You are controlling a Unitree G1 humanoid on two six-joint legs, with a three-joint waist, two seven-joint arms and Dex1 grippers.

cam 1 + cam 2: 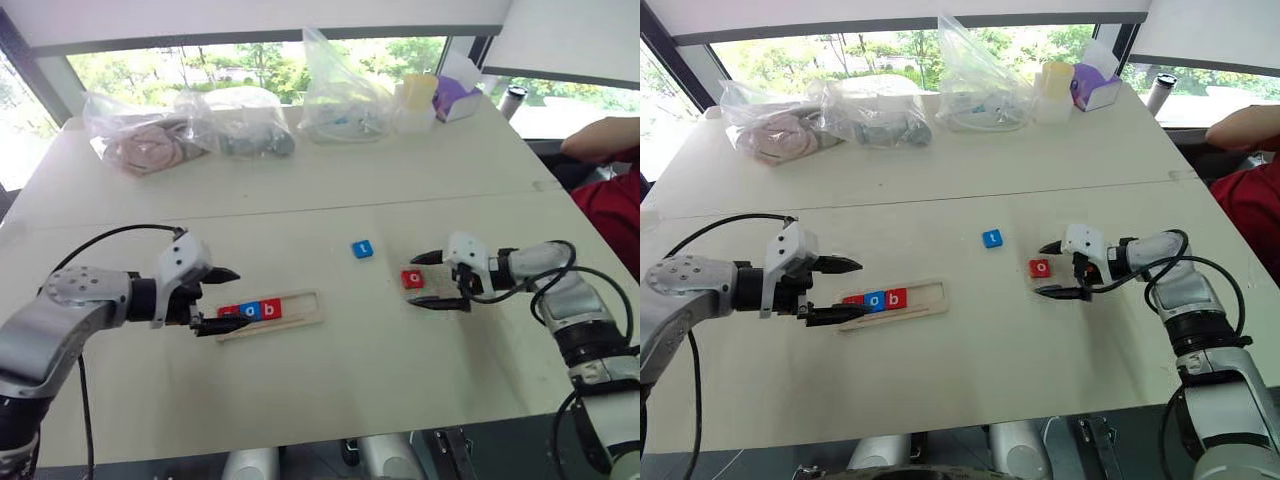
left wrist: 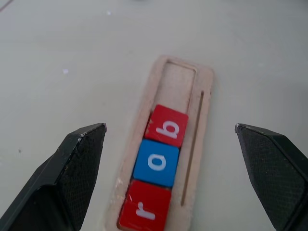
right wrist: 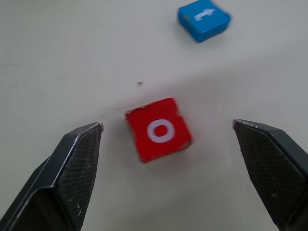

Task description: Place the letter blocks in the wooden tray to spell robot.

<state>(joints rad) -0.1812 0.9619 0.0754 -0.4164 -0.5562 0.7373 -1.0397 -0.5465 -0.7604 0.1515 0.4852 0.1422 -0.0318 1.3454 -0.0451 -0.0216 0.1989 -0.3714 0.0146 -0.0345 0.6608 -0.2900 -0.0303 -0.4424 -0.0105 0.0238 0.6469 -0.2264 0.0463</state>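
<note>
Pale table (image 1: 330,350) by the windows — three letter blocks seated, two still loose.

Toward the table's near edge lies the wooden tray (image 1: 300,310), holding red r (image 2: 144,206), blue o (image 2: 156,162) and red b (image 2: 167,126) side by side at its left end, the rest of the groove bare. My left gripper (image 1: 222,298) hovers at that end, fingers spread wide, empty. My right gripper (image 1: 442,281) stands open around the red o block (image 3: 159,129) without touching it; the blue t block (image 1: 362,249) sits nearby. Plastic bags (image 1: 240,120) crowd the far edge.
</note>
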